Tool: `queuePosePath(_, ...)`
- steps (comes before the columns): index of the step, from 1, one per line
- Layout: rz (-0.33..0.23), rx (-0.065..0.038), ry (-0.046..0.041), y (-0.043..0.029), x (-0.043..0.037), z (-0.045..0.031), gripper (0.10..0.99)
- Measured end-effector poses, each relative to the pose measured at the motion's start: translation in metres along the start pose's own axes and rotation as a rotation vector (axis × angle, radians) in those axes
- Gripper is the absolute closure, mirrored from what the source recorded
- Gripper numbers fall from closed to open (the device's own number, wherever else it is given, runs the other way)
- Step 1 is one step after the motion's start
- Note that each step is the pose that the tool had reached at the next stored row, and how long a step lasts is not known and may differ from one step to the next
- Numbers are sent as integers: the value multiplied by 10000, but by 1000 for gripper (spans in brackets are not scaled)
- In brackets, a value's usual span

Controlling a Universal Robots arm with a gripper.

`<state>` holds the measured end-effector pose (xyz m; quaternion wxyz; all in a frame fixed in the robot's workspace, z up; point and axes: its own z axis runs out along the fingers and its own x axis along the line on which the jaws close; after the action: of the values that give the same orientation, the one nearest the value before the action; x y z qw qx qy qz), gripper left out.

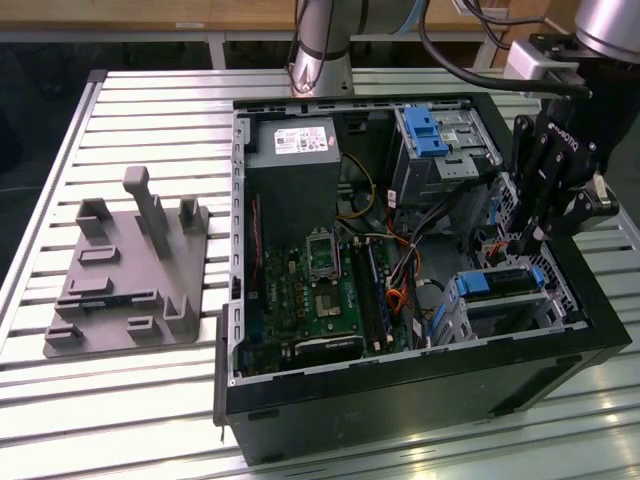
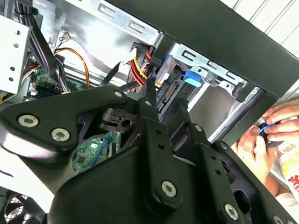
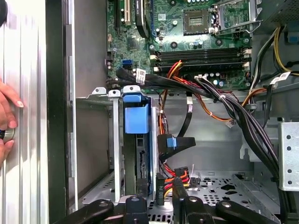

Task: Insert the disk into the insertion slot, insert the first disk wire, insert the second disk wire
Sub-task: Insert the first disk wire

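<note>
First wrist view: gripper (image 3: 159,189) spread, just nxt to disk (image 3: 136,119) sitting in insertion slot (image 3: 115,140).

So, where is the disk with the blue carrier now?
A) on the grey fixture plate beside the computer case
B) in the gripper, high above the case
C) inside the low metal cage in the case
C: in the first wrist view the disk stands with its blue carrier between the metal walls of the insertion slot.
</note>
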<state>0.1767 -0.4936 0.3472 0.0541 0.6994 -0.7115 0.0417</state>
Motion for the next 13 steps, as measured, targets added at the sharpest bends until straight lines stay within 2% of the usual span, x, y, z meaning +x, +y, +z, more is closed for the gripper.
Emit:
queuePosePath(6,-3,-2,-112,-1,20,22,737)
queuePosePath(13,-2,-3,-155,-2,21,40,737)
